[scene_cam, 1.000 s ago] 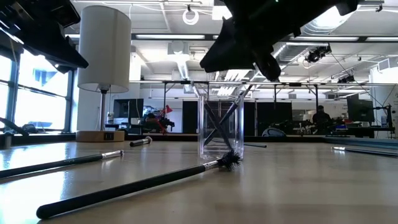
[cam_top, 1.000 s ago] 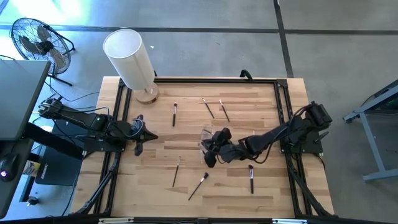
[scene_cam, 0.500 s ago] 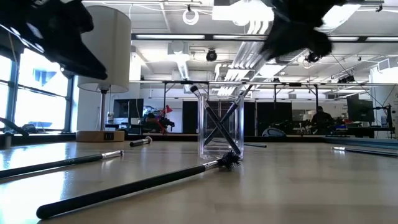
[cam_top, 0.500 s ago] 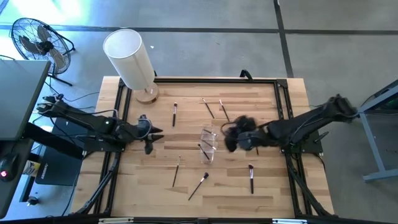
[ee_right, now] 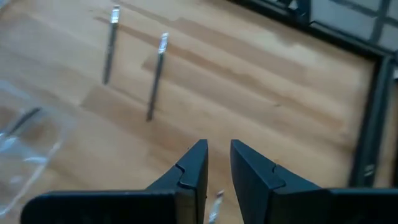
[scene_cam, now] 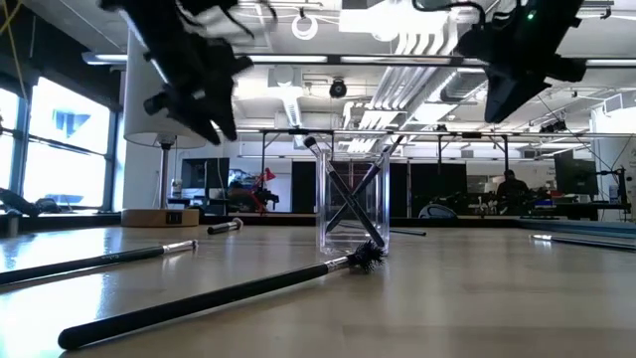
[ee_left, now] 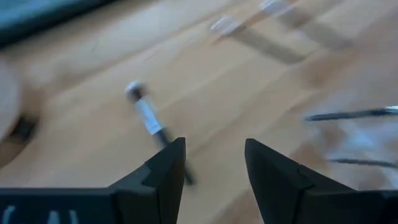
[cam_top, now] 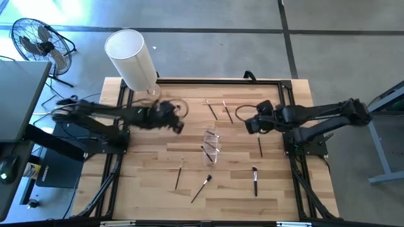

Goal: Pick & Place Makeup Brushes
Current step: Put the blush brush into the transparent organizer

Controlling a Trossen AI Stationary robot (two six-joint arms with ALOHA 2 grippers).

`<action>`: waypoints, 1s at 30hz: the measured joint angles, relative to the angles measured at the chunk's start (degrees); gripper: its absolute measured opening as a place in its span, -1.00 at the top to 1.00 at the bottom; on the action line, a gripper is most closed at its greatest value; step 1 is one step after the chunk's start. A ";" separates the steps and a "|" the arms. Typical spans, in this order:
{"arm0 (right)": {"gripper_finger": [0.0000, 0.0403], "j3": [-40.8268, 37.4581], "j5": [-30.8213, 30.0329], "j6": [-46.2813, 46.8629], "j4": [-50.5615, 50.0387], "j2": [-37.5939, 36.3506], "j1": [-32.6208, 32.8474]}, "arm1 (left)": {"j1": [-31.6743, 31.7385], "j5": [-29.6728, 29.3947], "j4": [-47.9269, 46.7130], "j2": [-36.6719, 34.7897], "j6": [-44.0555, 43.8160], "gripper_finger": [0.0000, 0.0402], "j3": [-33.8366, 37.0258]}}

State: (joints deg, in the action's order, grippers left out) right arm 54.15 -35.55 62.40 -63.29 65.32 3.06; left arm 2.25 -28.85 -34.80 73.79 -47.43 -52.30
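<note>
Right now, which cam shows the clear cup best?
Low view: the clear cup stands upright mid-frame, crossed makeup brushes inside. High view shows only a faint outline from above; both wrist views catch a blurred edge.

Open wood lies at lower right of the table (cam_top: 284, 189); the clear cup (cam_top: 211, 146) blocks the centre, the white lamp (cam_top: 131, 60) the upper left corner
</note>
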 joint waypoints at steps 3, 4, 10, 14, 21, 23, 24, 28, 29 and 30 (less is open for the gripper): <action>0.69 -0.94 1.40 -5.22 0.84 -0.06 -4.19 | 7.71 5.46 -9.27 7.57 -1.95 0.19 -6.94; 0.69 -1.85 1.88 -6.46 1.25 -0.10 -5.49 | 9.97 7.13 -11.18 9.82 -2.00 0.19 -8.90; 0.68 -10.58 8.75 -10.70 6.86 -0.20 -10.54 | 18.42 14.54 -11.99 19.99 -1.96 0.19 -15.58; 0.69 -15.18 12.53 -13.18 11.57 -0.20 -10.99 | 21.72 17.93 -9.28 23.80 -1.43 0.19 -17.10; 0.70 -16.83 13.83 -15.87 14.23 -0.22 -10.94 | 25.43 19.00 -5.88 28.19 -1.28 0.19 -17.44; 0.69 -16.81 13.86 -17.55 15.00 -0.24 -10.94 | 26.02 18.91 -5.31 29.27 -0.86 0.19 -17.40; 0.69 -16.81 13.86 -18.04 15.27 -0.24 -10.94 | 26.16 18.90 -4.90 29.75 -0.88 0.19 -17.39; 0.69 -16.79 13.88 -18.99 15.64 -0.24 -10.94 | 26.65 18.53 -3.84 31.62 -0.86 0.19 -17.39; 0.69 -16.79 13.88 -19.13 15.65 -0.24 -10.94 | 26.63 17.85 -3.65 32.18 -0.89 0.19 -17.39; 0.69 -16.76 13.88 -19.42 15.68 -0.24 -10.94 | 26.63 17.38 -3.58 32.77 -0.93 0.19 -17.39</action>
State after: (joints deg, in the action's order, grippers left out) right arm 37.39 -21.67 42.98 -47.61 65.08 -7.88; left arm 28.88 -11.47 -38.38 106.56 -48.36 -69.69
